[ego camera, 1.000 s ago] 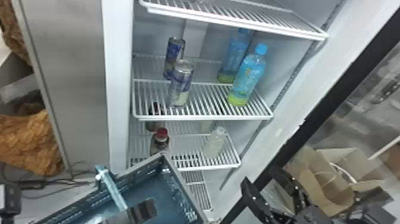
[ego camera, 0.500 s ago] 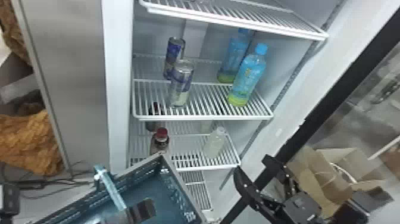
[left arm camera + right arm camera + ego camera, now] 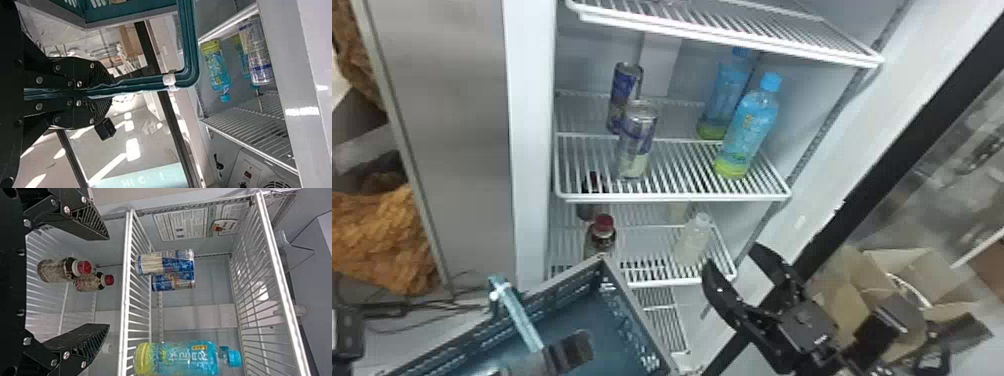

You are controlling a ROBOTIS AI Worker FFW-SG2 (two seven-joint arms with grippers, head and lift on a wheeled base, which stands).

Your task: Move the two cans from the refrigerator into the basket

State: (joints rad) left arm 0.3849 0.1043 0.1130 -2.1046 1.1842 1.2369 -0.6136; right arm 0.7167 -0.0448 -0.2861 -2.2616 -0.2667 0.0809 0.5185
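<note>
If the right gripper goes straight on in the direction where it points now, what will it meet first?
Probably the shelf's front rim, under the two cans. The right gripper seems aimed there, but depth is unclear; it might meet the pale bottle below instead.

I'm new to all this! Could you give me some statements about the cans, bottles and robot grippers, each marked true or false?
1. The two cans stand on a shelf in the refrigerator. True.
2. The right gripper is clamped on a can. False: the right gripper is open, with nothing between its fingers.
3. The left gripper is shut on the handle of the basket. True.
4. The bottles on the cans' shelf have red caps. False: those bottles have blue caps; the red-capped bottles are on the shelf below.
</note>
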